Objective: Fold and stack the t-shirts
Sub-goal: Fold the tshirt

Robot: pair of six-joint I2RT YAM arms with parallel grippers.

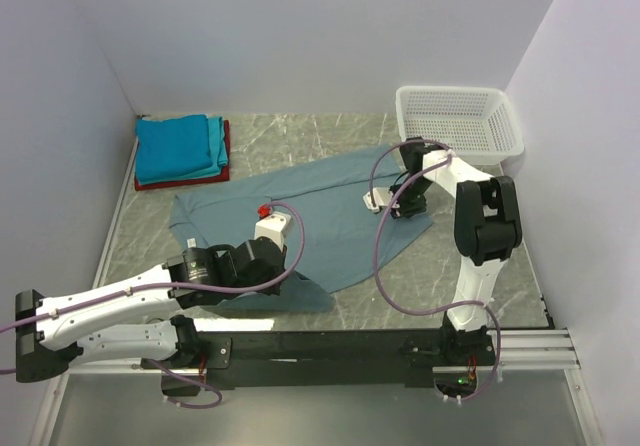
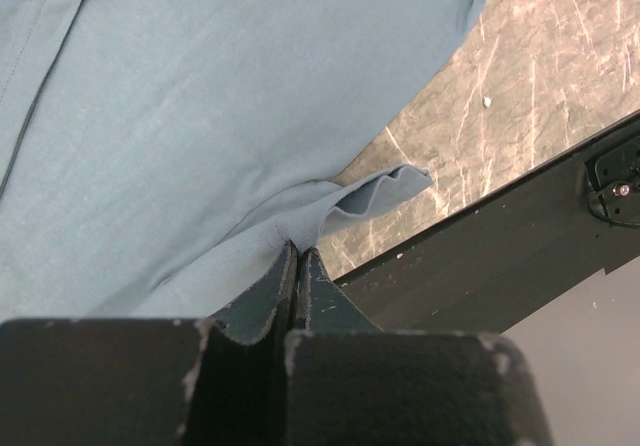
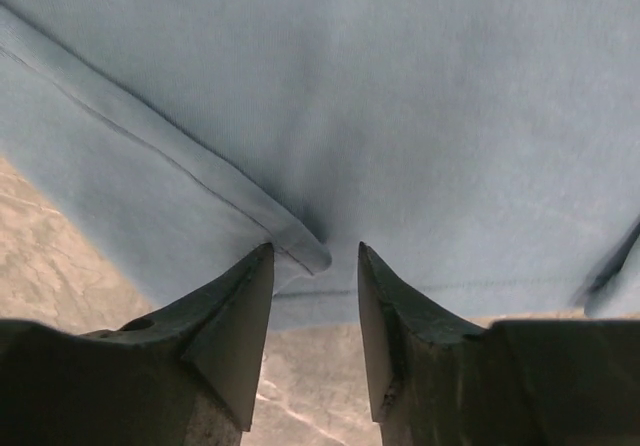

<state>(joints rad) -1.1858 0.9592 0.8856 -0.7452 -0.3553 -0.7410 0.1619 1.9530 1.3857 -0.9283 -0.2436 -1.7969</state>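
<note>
Here the grey-blue t-shirt (image 1: 320, 191) hem lies between the half-open tips of the right gripper (image 3: 315, 266) (left gripper (image 2: 297, 266) clamped tight on its edge); only the right arm reaches low.

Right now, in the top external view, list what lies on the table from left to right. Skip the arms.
folded stack of bright blue, teal and red cloth t-shirts → large spread-out dusty grey-blue cloth t-shirt → white plastic mesh basket
</note>
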